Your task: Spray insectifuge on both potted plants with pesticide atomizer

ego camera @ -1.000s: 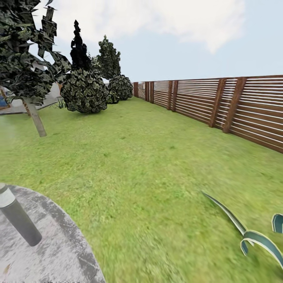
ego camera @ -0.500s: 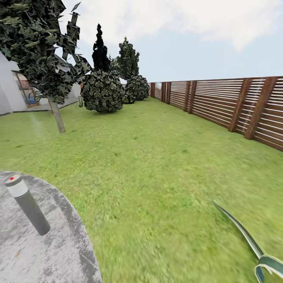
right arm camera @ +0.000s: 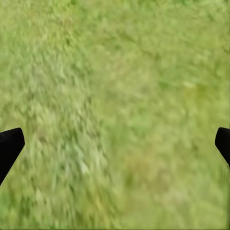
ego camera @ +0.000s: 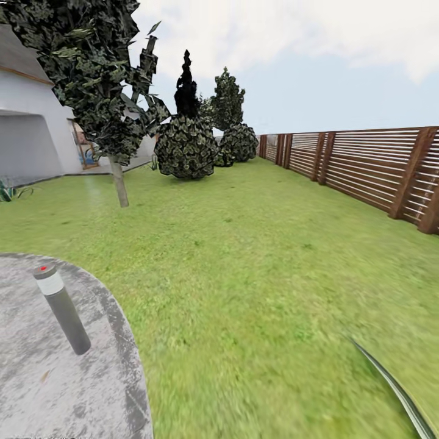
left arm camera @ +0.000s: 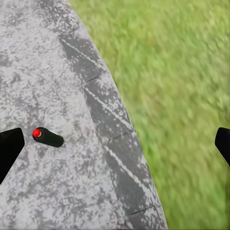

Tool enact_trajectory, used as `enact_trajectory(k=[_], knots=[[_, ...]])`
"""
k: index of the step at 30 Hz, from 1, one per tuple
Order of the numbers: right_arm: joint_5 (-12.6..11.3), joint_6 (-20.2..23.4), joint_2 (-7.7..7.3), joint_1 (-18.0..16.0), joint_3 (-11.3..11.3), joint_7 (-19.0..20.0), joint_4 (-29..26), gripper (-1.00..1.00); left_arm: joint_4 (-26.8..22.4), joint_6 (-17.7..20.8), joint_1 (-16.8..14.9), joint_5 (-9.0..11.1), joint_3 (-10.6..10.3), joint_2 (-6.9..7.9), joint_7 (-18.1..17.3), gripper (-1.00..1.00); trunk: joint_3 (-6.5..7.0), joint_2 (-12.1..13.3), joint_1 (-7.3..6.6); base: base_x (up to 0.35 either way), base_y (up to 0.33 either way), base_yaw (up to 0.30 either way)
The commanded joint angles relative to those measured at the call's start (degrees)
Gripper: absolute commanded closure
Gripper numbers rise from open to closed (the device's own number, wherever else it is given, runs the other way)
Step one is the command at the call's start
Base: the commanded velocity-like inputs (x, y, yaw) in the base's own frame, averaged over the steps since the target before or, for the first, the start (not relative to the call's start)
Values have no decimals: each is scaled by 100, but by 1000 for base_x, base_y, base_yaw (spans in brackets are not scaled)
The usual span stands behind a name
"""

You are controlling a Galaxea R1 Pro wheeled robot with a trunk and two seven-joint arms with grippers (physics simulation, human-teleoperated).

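- A bollard lamp (ego camera: 62, 309) stands upright on a round grey stone slab (ego camera: 36, 390) at the near left of the head view, well in from the slab's curved edge.
- The pesticide atomizer is a small dark bottle with a red top.
- In the left wrist view the atomizer (left arm camera: 47, 136) is seen from above, red top toward the camera, on the speckled paving (left arm camera: 57, 191) whose darker rim curves against the grass.
- The left gripper (left arm camera: 115, 146) hangs over the slab's edge with its fingers (left arm camera: 9, 148) spread wide apart, one dark tip at each side of the picture; the bottle lies close to one tip but is not between closed fingers.
- The right gripper (right arm camera: 115, 146) hangs above plain lawn (right arm camera: 115, 96), its fingers (right arm camera: 9, 146) likewise wide apart and gripping nothing.
- Green lawn (ego camera: 256, 262) runs from the slab to the far end of the garden.
- A wooden slat fence (ego camera: 372, 167) lines the right side, receding into the distance.
- A thin-trunked tree (ego camera: 91, 79) rises at the far left, with round dark bushes (ego camera: 186, 148) and tall conifers farther back.
- A white building (ego camera: 30, 140) stands at the far left behind the tree.
- One long pointed striped leaf (ego camera: 393, 387) reaches in at the near right corner; the plant it belongs to is cut off by the edge.
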Motion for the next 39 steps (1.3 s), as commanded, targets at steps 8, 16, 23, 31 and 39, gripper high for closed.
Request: enact_trajectory(k=[8,16,23,31,39], knots=[[3,-16,-1,-2,4,0,3,-100,-4,-19,-4,14,12,9,13,-100,11,-3,1,166,-130,268],[3,-16,-1,-2,4,-6,3,-100,-6,-13,-4,16,12,9,65,-100,27,-3,1,20,-9,268],[3,-16,-1,-2,4,-7,3,-100,-6,-14,-4,94,9,16,82,-100,41,-3,1,1,-1,268],[3,-16,-1,-2,4,-3,3,-100,-6,-21,-4,358,-6,22,74,-100,57,-3,1,52,-37,268],[3,-16,-1,-2,4,0,3,-100,-2,-21,-4,375,-7,17,77,-100,73,-3,1,213,-184,268]])
